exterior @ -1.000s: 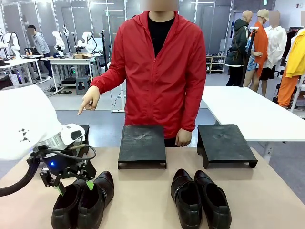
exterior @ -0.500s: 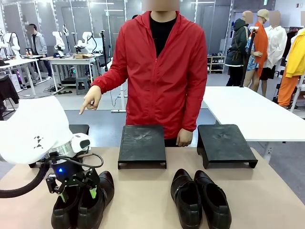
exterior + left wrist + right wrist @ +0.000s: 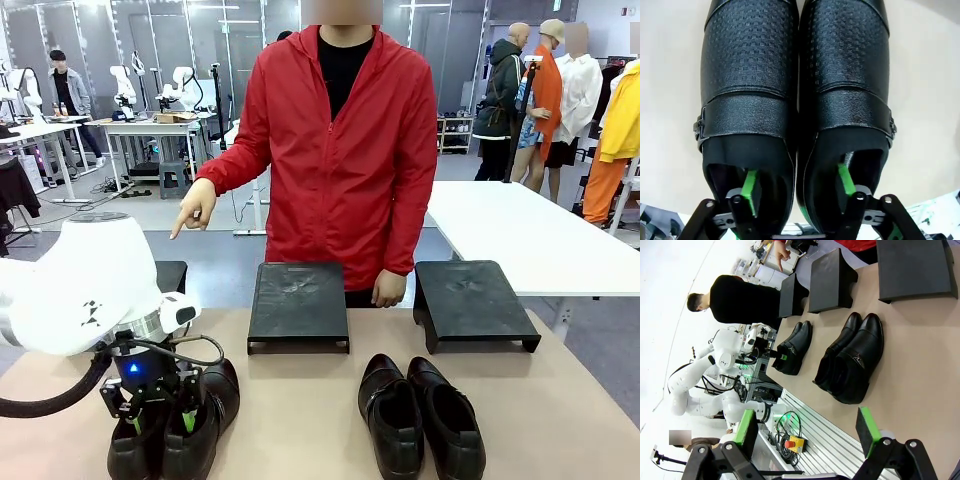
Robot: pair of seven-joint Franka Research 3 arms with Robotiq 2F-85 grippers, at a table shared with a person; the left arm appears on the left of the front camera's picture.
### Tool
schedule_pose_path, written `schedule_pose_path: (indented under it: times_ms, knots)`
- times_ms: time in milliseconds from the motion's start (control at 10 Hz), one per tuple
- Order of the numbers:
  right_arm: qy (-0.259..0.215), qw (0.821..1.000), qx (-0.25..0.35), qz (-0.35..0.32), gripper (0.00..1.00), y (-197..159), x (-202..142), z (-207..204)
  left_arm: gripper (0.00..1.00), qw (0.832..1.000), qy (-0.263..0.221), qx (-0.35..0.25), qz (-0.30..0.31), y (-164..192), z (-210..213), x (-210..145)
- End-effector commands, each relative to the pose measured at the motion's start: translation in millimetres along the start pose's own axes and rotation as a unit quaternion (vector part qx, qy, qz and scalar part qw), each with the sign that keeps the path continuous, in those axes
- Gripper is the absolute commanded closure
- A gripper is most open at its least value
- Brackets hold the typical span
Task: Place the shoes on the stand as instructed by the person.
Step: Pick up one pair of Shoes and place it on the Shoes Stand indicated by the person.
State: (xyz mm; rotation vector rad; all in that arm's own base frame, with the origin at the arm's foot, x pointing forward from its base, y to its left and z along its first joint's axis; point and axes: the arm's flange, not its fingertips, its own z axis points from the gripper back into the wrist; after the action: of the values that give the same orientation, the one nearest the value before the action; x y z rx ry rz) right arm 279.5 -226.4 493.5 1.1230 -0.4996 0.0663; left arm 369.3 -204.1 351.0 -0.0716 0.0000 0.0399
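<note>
Desk, tan: L hand still open at left shoe pair, one finger inside each, toes pointing away; R hand open, well apart.

shoes: left pair glossy black, side by side – right pair | person: red jacket, pointing
</note>
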Motion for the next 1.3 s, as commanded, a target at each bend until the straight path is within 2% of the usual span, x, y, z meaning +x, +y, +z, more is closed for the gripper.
schedule_pose_path:
  times_ms: [0,300,500,700,1100,1200]
  knots:
    - [-0.003,1.000,0.005,0.011,0.00,0.2,2.3,1.8,1.00,1.000,-0.013,0.021,0.003,-11.6,-3.0,4.0]
    - [-0.003,1.000,0.005,0.011,0.00,0.2,2.3,1.8,0.98,1.000,-0.012,0.025,0.006,-11.4,-4.3,3.6]
    - [-0.003,1.000,0.005,0.011,0.00,0.2,2.3,1.8,1.00,0.999,-0.014,0.028,0.008,-10.9,-3.1,3.5]
    - [-0.003,1.000,0.005,0.011,0.00,0.2,2.3,1.8,1.00,0.999,-0.028,0.032,0.009,-9.1,13.8,-0.1]
    - [-0.003,1.000,0.005,0.011,0.00,0.2,2.3,1.8,1.00,0.994,-0.105,0.030,0.003,23.1,117.4,-29.9]
    - [-0.003,1.000,0.005,0.011,0.00,0.2,2.3,1.8,1.00,0.995,-0.103,0.013,-0.001,37.0,132.4,-32.2]
